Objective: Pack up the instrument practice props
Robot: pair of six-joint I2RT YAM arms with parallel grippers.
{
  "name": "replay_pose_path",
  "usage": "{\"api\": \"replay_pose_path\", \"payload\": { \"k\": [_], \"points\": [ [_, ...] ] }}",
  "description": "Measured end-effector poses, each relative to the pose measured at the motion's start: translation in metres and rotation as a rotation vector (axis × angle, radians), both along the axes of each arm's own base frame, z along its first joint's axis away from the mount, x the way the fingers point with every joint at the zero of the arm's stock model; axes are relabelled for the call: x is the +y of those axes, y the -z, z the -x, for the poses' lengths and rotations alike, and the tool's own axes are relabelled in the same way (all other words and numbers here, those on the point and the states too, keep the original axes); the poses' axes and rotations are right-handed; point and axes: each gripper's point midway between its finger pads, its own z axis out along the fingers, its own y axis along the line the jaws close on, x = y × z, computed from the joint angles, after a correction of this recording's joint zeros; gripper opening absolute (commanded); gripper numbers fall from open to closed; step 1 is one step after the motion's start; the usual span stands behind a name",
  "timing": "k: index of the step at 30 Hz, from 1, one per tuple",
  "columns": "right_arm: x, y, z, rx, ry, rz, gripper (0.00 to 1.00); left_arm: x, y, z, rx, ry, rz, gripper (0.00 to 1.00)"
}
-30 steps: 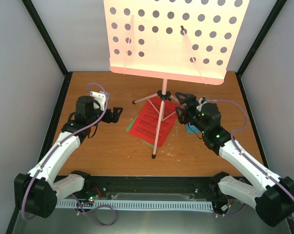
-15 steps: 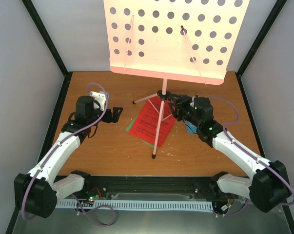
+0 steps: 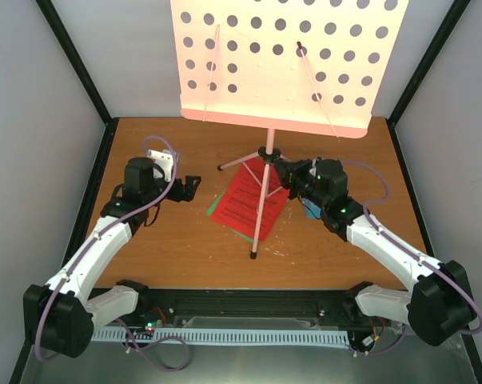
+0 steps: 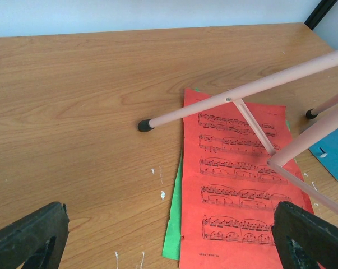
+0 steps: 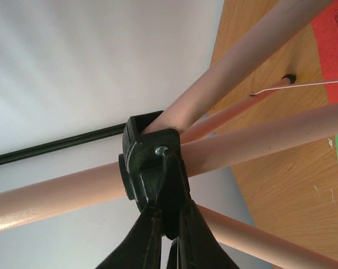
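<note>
A pink music stand [image 3: 280, 64] stands on its tripod at the middle of the wooden table [image 3: 169, 248]. Its hole-punched desk fills the 12 o'clock side of the overhead view. One leg runs toward 6 o'clock and another toward 9 o'clock. Under the legs lies a red sheet-music page [image 3: 248, 200] on top of a green page [image 4: 173, 224], of which only an edge shows. A blue object, likely a flat sheet, sits at 3 o'clock of the pages, partly hidden by the right arm.

The right gripper [image 3: 282, 170] reaches in from 4 o'clock. Its fingers are pinched together on the black hub [image 5: 152, 168] where the legs meet, apparently nipping its thin lower fin. The left gripper [image 3: 194, 184] hovers at 9 o'clock of the pages, fingers spread wide and holding nothing.

Packing looks barely begun, and the stand seems to come first. The next move likely calls for sliding the hub to fold the legs, with the tall stand braced against tipping.
</note>
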Motion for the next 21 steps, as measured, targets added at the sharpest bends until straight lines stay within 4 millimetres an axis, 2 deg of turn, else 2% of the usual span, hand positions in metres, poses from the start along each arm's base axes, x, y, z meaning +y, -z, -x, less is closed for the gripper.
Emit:
{"api": "replay_pose_path", "payload": {
  "k": [1,4,7,9,14,21],
  "points": [
    [0.0,0.0,0.0,-0.001,0.0,0.0,0.07,0.0,0.0,0.0,0.0,0.0,0.0,1.0],
    [0.0,0.001,0.0,-0.007,0.001,0.004,0.27,0.0,0.0,0.0,0.0,0.0,0.0,1.0],
    [-0.005,0.007,-0.002,-0.003,0.025,0.023,0.33,0.0,0.0,0.0,0.0,0.0,0.0,0.99],
    [-0.009,0.01,-0.003,0.0,0.044,0.038,0.33,0.0,0.0,0.0,0.0,0.0,0.0,0.99],
    [-0.015,0.008,-0.005,-0.017,0.072,0.061,0.22,0.0,0.0,0.0,0.0,0.0,0.0,0.99],
    [-0.014,0.007,-0.006,-0.033,0.066,0.067,0.23,0.0,0.0,0.0,0.0,0.0,0.0,0.99]
  ]
}}
